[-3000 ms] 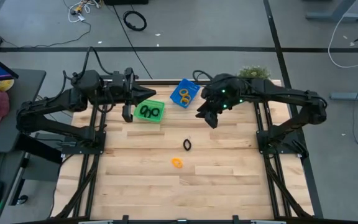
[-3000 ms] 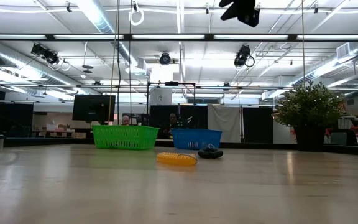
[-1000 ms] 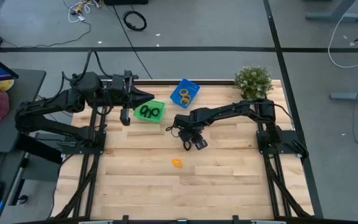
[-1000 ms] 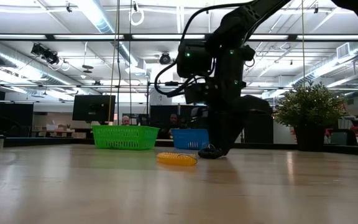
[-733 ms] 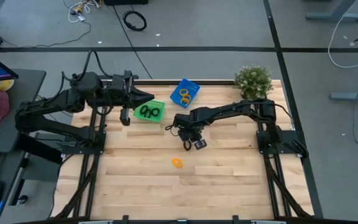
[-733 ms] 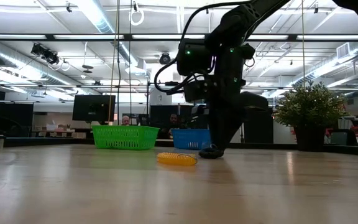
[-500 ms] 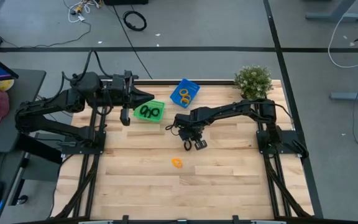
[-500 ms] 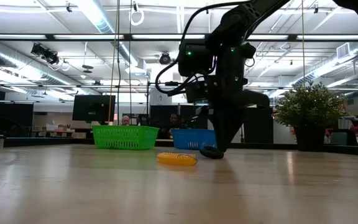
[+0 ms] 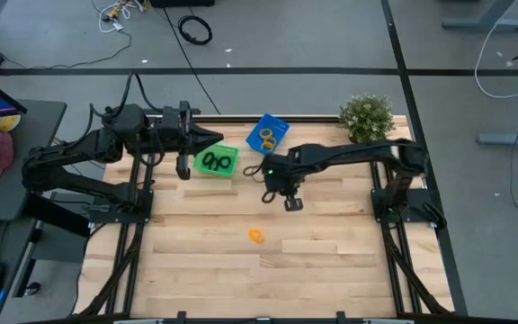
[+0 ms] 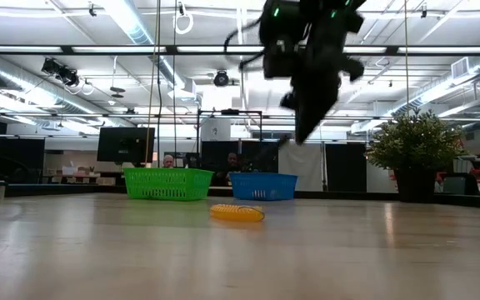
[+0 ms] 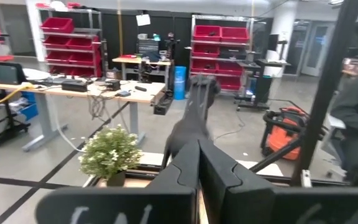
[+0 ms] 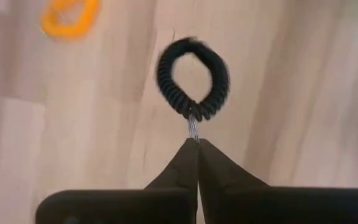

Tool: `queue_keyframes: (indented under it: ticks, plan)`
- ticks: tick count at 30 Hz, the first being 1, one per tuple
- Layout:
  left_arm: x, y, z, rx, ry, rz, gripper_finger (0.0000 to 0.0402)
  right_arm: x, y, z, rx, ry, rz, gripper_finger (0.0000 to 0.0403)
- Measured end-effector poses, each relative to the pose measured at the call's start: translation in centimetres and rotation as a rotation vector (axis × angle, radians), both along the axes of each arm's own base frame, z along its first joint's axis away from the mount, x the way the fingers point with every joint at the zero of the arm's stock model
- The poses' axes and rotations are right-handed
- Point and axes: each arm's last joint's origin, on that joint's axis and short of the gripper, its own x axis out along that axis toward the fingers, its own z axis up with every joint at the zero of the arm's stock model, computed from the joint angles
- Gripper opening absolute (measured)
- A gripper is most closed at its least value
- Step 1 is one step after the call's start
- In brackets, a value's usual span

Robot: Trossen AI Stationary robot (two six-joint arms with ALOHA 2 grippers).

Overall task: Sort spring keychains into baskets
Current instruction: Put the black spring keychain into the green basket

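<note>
My right gripper (image 9: 270, 192) hangs above the table's middle, pointing steeply down, shut on a black spring keychain (image 12: 193, 78). One orange keychain (image 9: 256, 236) lies flat on the wood nearer the front edge. The green basket (image 9: 228, 149) holds black keychains (image 9: 214, 162). The blue basket (image 9: 280, 121) beside it holds orange ones (image 9: 268, 138). My left gripper (image 9: 218, 137) is shut and level, waiting high at the far left by the green basket. My right gripper pinches the thin metal ring (image 12: 192, 127) at the edge of the black coil between its two fingers. The fingers come from above, slanting steeply down. The coil hangs past the fingertips, its loop open toward the camera, lifted clear of the table.
A potted plant (image 9: 365, 115) stands at the far right corner. Both baskets sit along the far edge, the green one left of the middle, the blue one at the middle. Bare wood lies around the orange keychain (image 10: 237, 212) and across the near half of the table.
My right gripper has shut on the black keychain where it lay on the table. It has then risen and drifted a little toward the far edge, rolling its wrist. The keychain has come up clear of the wood. The orange keychain has stayed put.
</note>
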Motion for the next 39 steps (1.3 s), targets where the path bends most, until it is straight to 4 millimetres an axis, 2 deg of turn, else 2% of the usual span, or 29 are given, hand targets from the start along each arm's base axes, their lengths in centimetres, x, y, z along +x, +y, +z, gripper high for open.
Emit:
queue_keyframes:
  ticks: [6,11,17,23,32,35,39]
  plan:
    - [0.0,0.2,0.1,0.015,-0.013,0.056,0.0009,-3.0,0.3,6.5,0.039,-0.195,-0.142,0.0001]
    - [-0.1,0.2,0.8,0.045,-0.077,0.071,0.0009,-5.7,0.6,11.8,0.109,-0.433,-0.248,0.0000]
    - [-0.2,0.3,1.3,0.112,-0.114,0.110,0.0010,-8.3,0.9,16.4,0.207,-0.686,-0.310,0.0000]
    - [-0.2,0.3,1.3,0.128,-0.112,0.126,0.0010,-9.4,1.2,18.8,0.319,-0.841,-0.303,0.0000]
    - [1.4,0.4,0.9,0.202,-0.107,0.131,0.0013,-8.5,1.5,21.6,0.516,-1.090,-0.185,0.0000]
    - [2.5,0.5,0.4,0.207,-0.097,0.127,0.0033,-8.5,1.5,22.4,0.548,-1.156,-0.175,0.0000]
    - [3.8,0.6,-0.1,0.225,-0.089,0.105,0.0085,-8.5,1.5,22.9,0.570,-1.200,-0.170,0.0000]
